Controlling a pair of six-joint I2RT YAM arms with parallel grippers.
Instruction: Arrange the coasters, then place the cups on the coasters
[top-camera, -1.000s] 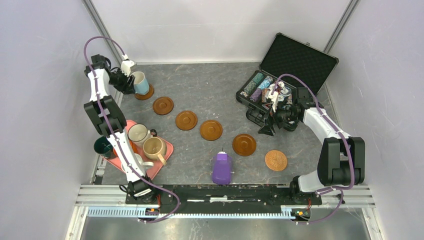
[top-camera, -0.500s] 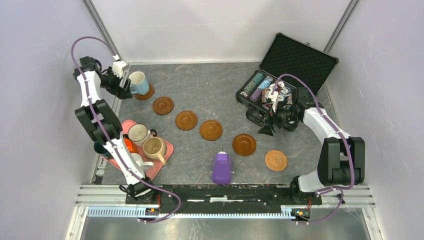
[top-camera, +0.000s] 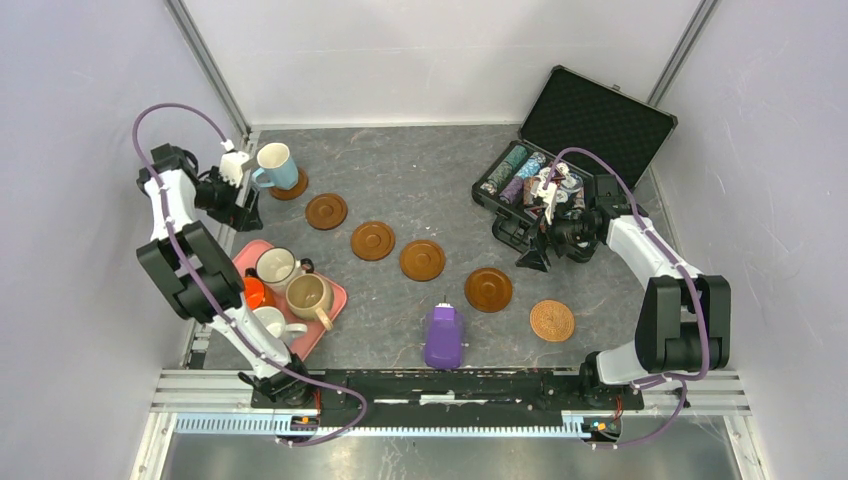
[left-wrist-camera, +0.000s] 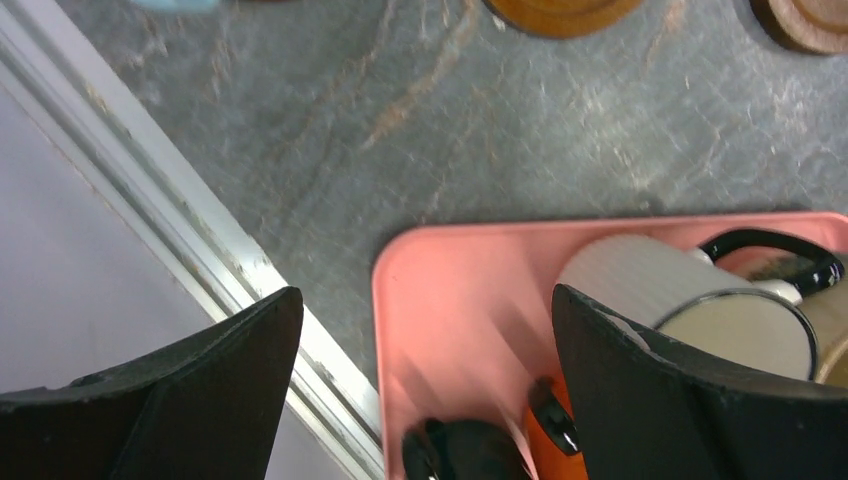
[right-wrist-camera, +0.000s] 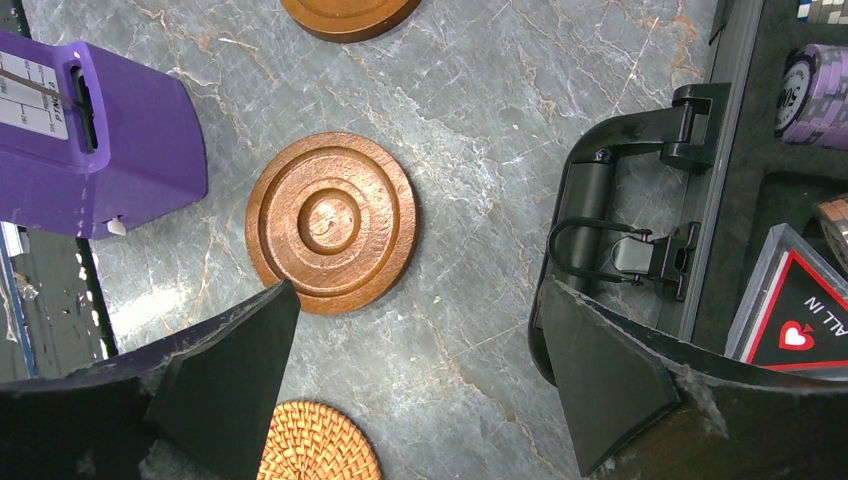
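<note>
Change noted: the left hand (top-camera: 238, 198) is now standing with its jaws fully spread and holding nothing. A second ago it was closed round the light blue cup (top-camera: 277, 165); it is drawing back from that cup toward the pink tray (top-camera: 337, 296).
Light blue cup: it is sitting upright on the end coaster (top-camera: 295, 189), just beyond the tray's far edge. Its handle is pointing toward the left hand, and nothing is gripping it.
Meaning for the task: one cup is judged placed; five are still waiting.
Open coasters: four dark coasters (top-camera: 372, 241) are lying bare in a row running away from the tray to its right. The woven coaster (top-camera: 551, 321) is lying farthest from the tray, also bare.
Remaining cups: the cream cup (top-camera: 275, 268), beige cup (top-camera: 308, 297), white cup (top-camera: 268, 322) and orange cup (top-camera: 255, 292) are standing in the tray. The dark green one is not showing clearly, as the arm is covering that side of the tray.
Left hand against the cups: its wrist camera is looking down on the tray's far corner, which is lying between the fingers. The cream cup (left-wrist-camera: 650, 290) is lying just beside one finger (left-wrist-camera: 640, 390), not touching.
Right hand (top-camera: 535, 258): it is hanging wide open and empty, well apart from the tray. The dark coaster farthest from the tray is showing between its fingers, with the purple device (right-wrist-camera: 95, 140) beside it.
Next step, judged: the left hand is best placed to take a cup from the tray.
</note>
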